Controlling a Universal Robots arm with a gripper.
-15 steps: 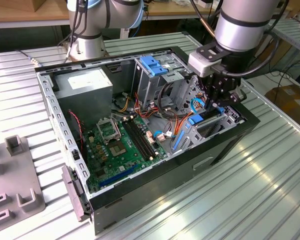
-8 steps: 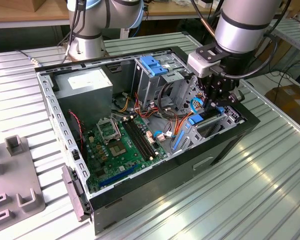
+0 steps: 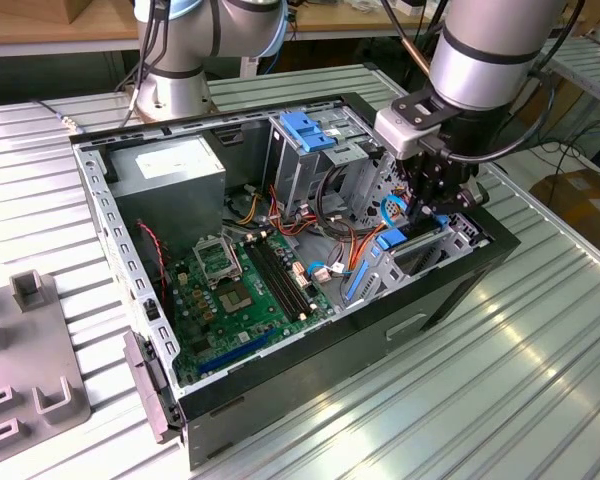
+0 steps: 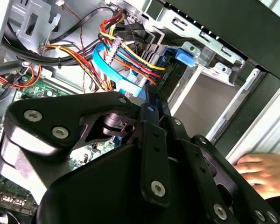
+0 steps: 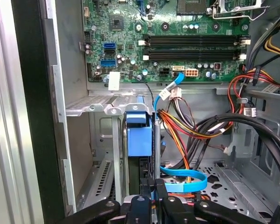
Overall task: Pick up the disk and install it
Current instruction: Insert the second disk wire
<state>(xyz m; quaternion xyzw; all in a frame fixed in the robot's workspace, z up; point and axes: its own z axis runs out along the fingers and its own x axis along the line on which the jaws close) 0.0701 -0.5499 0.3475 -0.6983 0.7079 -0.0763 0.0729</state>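
The pincer (image 5: pixel 151 198) is pinching the disk (image 5: pixel 141 135) edge-on, holding it upright, long axis vertical, in the drive bay (image 3: pixel 425 250) at the exterior view's right of the computer case (image 3: pixel 460 290). Bundled cables (image 5: pixel 186 126) are crowding just beside it; a hand (image 4: pixel 263 172) is resting near the case wall.

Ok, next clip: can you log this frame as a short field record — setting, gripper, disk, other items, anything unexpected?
setting: open computer case lying on a slatted metal table
gripper: gripper lowered inside the case by the drive bay, shut on the disk
disk: disk on edge, blue carrier frame showing, partly down in the bay slot
other items: motherboard, power supply, blue-handled drive cage, blue data cable
unexpected: a person's hand resting by the case
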